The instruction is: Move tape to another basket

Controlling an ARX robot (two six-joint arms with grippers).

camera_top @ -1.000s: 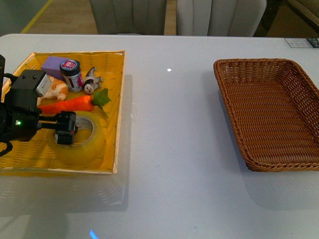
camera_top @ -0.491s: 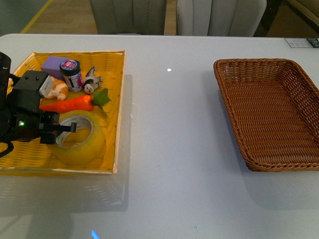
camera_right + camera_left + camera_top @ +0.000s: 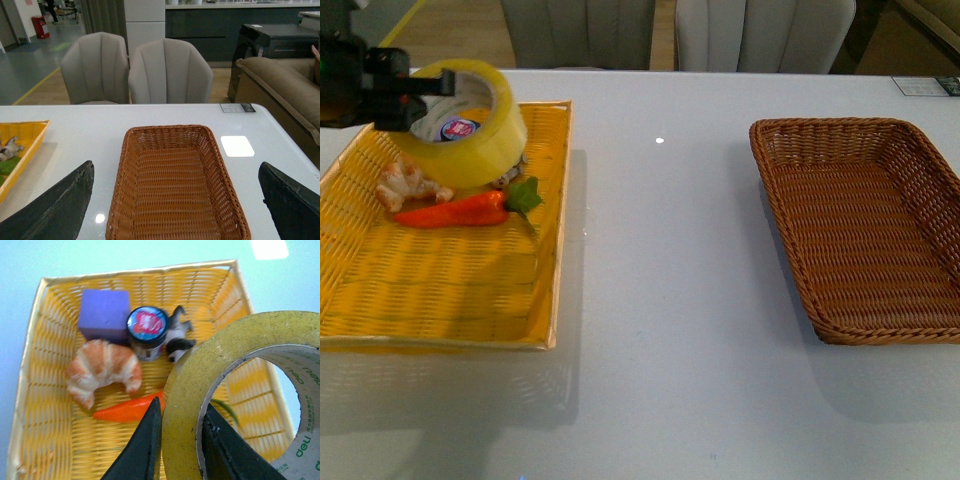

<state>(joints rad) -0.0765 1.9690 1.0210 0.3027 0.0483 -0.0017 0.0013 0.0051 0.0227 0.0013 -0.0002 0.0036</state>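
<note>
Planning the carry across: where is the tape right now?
Front view, far left: the tape is held up by the left gripper above the back half of the yellow tray, just over the carrot, with the basket far to the right.

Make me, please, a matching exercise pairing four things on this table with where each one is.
1. wide translucent yellowish tape roll
2. dark brown woven wicker basket
3. orange toy carrot
4. purple block

A. lying flat in the middle of the bright yellow woven tray
B. empty, on the white table
C. gripped by the left end effector, above the tray
D. in a tray corner

Pairs: 1-C; 2-B; 3-A; 4-D
</note>
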